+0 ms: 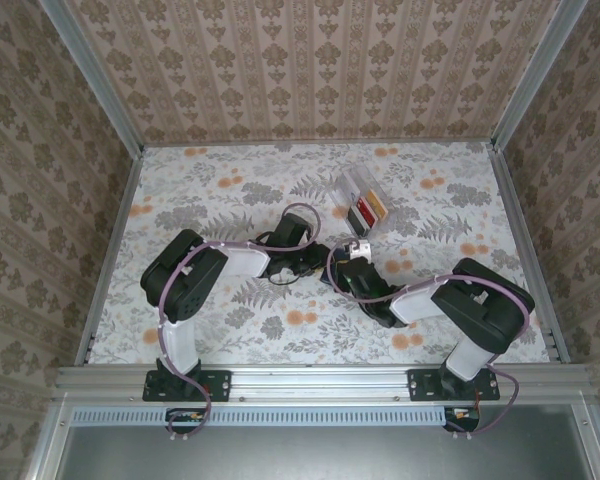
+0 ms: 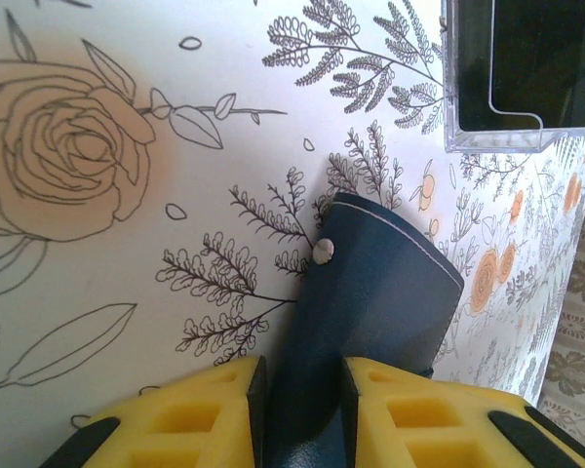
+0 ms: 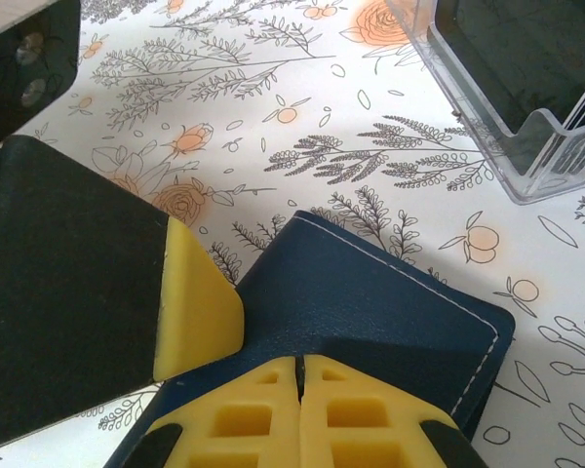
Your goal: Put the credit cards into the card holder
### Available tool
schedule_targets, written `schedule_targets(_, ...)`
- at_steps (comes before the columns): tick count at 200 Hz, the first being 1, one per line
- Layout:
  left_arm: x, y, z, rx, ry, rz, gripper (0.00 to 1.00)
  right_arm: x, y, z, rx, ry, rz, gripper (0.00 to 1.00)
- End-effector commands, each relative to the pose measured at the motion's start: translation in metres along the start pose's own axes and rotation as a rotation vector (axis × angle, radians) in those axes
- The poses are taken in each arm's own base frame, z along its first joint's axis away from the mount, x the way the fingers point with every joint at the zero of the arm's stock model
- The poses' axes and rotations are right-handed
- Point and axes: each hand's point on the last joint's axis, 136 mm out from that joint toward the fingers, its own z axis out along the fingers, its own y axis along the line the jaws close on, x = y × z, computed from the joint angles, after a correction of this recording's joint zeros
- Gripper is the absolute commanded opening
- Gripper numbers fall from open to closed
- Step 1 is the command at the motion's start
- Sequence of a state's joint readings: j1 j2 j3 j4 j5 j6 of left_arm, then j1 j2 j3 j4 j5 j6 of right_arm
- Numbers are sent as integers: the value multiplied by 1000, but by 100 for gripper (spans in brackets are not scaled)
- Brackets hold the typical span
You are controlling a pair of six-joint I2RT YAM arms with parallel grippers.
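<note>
The navy card holder lies on the flowered table, its pale snap facing up. My left gripper is part open around one end of it, blue leather filling the gap between the yellow pads. In the right wrist view the card holder spreads under my right gripper, whose jaws are shut tight with the tips against the leather. A left gripper finger touches its left edge. The credit cards, red and orange among them, stand in the clear plastic box just beyond both grippers.
The clear box sits close behind the holder, to its right, and appears again as the clear box in the left wrist view. Both arms meet at the table's middle. Patterned walls enclose the table on three sides.
</note>
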State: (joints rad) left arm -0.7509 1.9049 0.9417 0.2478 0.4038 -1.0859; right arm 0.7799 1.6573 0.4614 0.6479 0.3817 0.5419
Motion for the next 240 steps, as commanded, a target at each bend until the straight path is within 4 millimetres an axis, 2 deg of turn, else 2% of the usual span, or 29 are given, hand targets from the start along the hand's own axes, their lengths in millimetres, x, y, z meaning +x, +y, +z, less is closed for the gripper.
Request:
schedule_targets(1,19,13,9,-26,44,-28,27,107,-38,-20,99,441,-178,0)
schedule_targets(22,19,13,4,-39,37,-13,28,65,-15,-24,66,405,-140,1)
schedule_targets(33,19,13,1,-43,35,-8,27,35,-4,-29,12,359,-78,6)
schedule_targets(60,31,13,-5,-51,56,33,27,-34,0,-55,-90,248,96,20)
schedule_targets(75,42,10,-8,-45,83,69,27,-57,-21,-65,-30,233,145,22)
schedule_targets(99,57,-3,-16,-22,113,149,28,-82,-63,-83,137,222,122,27)
schedule_targets(111,60,-13,-23,-2,117,198,28,-99,-94,-95,296,181,104,31)
schedule_targets(125,57,-15,-35,-32,87,239,30,-119,-135,-110,496,119,92,41)
schedule_targets(146,39,-11,-61,-127,-24,306,34,-148,-178,-121,631,47,92,43)
schedule_targets(163,17,-6,-88,-225,-138,371,42,-163,-195,-114,628,-18,48,48)
schedule_targets(172,3,-3,-104,-277,-206,405,45,-171,-208,-115,665,-73,61,57)
schedule_targets(181,-13,3,-122,-345,-278,425,54,-174,-218,-107,651,-111,59,64)
schedule_targets(205,-55,31,-171,-516,-453,437,70,-161,-240,-72,573,-119,83,75)
schedule_targets(217,-75,49,-195,-603,-526,427,74,-151,-245,-50,538,-99,69,76)
schedule_targets(229,-92,68,-219,-709,-595,411,77,-143,-242,-35,493,-126,28,76)
schedule_targets(240,-106,80,-240,-802,-660,425,78,-141,-241,-32,479,-167,-5,76)
